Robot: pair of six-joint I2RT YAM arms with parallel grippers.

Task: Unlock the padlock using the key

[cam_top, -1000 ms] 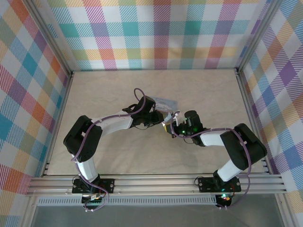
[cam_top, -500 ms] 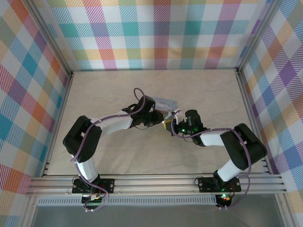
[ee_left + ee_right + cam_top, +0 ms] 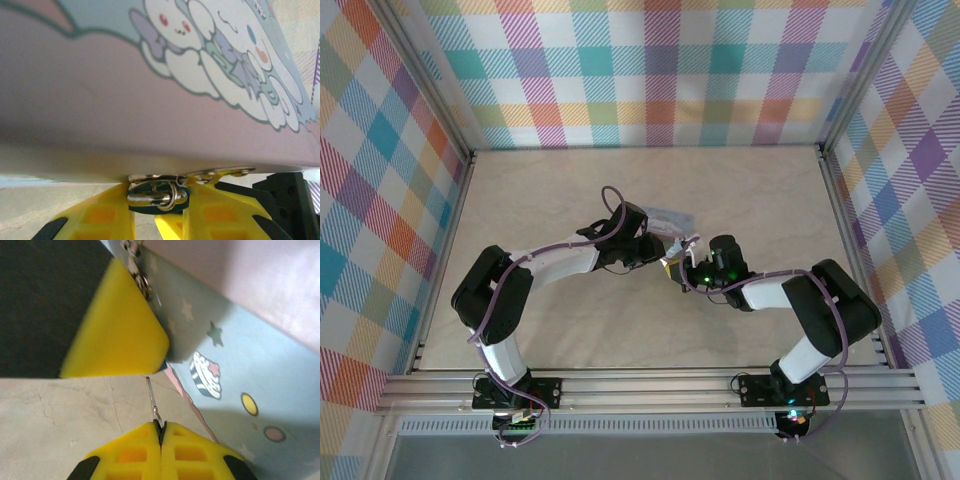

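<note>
The top view is bright and sharp, with faint shadows on the worktop. Both wrist views are dimmer, the padlock blurred and shaded.

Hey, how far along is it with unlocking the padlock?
Done: the left gripper clamps the padlock, and the right gripper pinches the key. In hand: the key's silver tip points toward the padlock's edge, not visibly inserted. Remaining: inserting and turning it.

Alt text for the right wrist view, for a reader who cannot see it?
The right gripper, shut, pinches the key, its thin silver end pointing up beside the light-blue box printed with stars and a cupcake. Another yellow finger sits at the box's edge.
</note>
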